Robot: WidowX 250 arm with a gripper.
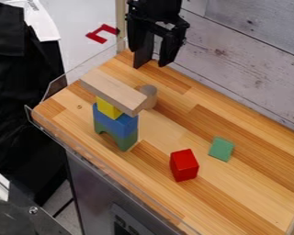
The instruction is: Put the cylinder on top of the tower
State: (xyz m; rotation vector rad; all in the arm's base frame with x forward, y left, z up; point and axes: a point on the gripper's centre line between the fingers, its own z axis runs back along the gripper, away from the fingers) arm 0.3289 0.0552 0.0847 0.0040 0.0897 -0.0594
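At the near side, below the bench [247, 197], a grey metal front [91, 183] carries a panel [115, 211] with a dark inset and light marks, cut off at the lower edge, so the marks cannot be made out as a whole. A clear plastic rim [48, 131] runs along the near left edge of the bench.

Nearest on the wood is a red block [184, 165], right of the middle. A small green block [221, 149] lies a little farther off and to its right, the two apart.

The tower stands to the left. Its base is a green arch [126, 141]; on that sits a blue block [117, 123], then a yellow block [108, 107], and on top a long plain wooden plank [112, 91] that juts out past the yellow block at both ends.

The cylinder [149, 96], plain wood, is upright on the bench just beyond the plank's right end, which partly hides it; whether it touches the tower I cannot tell.

Farther off, the black gripper [152, 63] hangs over the far left part of the bench, fingers pointing down and apart. Whitewashed boards [235, 59] line the far right side, and a red bracket-shaped piece [96, 36] shows beyond the far left edge.
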